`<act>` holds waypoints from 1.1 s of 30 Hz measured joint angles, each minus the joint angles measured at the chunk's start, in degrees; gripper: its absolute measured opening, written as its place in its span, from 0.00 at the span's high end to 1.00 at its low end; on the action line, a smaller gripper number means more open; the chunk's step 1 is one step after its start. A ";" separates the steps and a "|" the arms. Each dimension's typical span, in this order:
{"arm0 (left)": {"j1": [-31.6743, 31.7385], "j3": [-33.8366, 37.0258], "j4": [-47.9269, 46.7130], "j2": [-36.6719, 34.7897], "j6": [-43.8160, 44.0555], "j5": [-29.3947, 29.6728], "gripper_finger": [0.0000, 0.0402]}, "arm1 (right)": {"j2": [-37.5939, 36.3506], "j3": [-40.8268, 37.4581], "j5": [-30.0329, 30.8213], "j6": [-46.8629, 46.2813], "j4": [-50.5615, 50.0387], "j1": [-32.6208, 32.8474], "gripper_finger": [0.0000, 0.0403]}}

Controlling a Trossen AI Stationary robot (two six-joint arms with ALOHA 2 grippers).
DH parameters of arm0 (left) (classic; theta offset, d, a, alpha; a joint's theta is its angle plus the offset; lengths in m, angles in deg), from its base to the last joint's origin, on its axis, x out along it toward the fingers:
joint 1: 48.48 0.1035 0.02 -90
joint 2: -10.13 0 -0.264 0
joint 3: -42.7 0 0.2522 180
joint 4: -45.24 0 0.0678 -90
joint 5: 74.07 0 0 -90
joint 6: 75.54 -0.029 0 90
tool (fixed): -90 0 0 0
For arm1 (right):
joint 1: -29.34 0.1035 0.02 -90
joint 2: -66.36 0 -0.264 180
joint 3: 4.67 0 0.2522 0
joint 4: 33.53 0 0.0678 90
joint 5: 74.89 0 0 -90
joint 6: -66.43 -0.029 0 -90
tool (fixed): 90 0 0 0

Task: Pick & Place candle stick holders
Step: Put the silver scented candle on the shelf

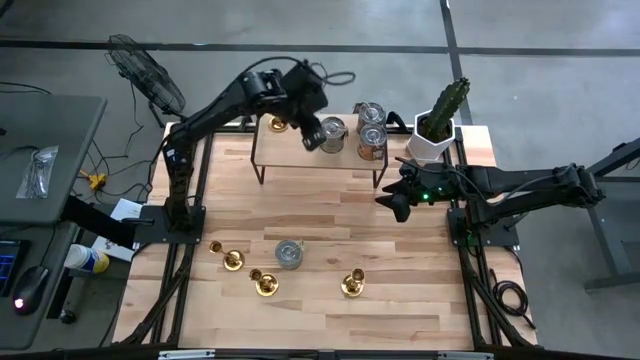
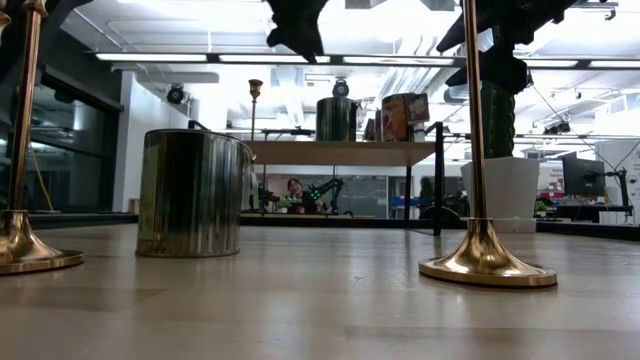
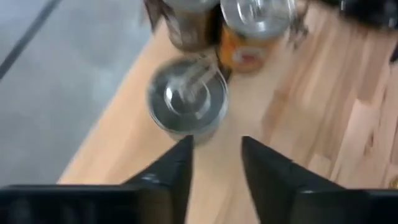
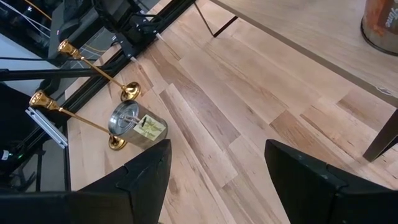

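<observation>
From above, three candle stick holders (image 1: 264, 283) stand near the front of the tabletop (image 1: 330, 215) around a silver tin (image 1: 289, 254), a fourth (image 1: 276, 123) sits on the raised shelf (image 1: 300, 146), and the left claw (image 1: 313, 140) hovers over the shelf's cans while the right claw (image 1: 396, 203) waits beside the plant pot (image 1: 432, 143). The low view alone shows a person (image 2: 295, 188) seated in the room behind. The left wrist view shows its fingers (image 3: 177, 168) narrowly apart and empty above a silver can (image 3: 186, 102); the right wrist view shows its fingers (image 4: 146, 171) wide and empty, and part of one can's label is readable.

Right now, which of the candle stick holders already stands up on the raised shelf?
The candle stick holder at the shelf's left end, beside the left gripper. The other three stand down on the table around a lone tin can.
</observation>
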 joint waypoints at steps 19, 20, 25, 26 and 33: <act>-6.33 23.63 16.14 -8.08 2.36 4.75 1.00 | 0.00 0.00 0.30 -0.96 -0.04 0.00 0.38; -5.98 26.41 17.74 -9.68 3.16 4.76 1.00 | 0.00 0.00 0.32 -1.03 -0.02 0.00 0.38; -6.07 40.69 28.11 -17.89 6.69 6.11 1.00 | 0.00 0.00 0.32 -1.07 -0.19 0.00 0.38; -6.10 43.61 30.33 -19.53 8.02 6.86 1.00 | 0.00 0.00 0.35 -1.07 -0.18 -0.02 0.38; -6.07 61.55 50.04 -27.19 16.79 11.11 1.00 | 0.00 0.00 0.49 -1.07 -0.41 0.00 0.38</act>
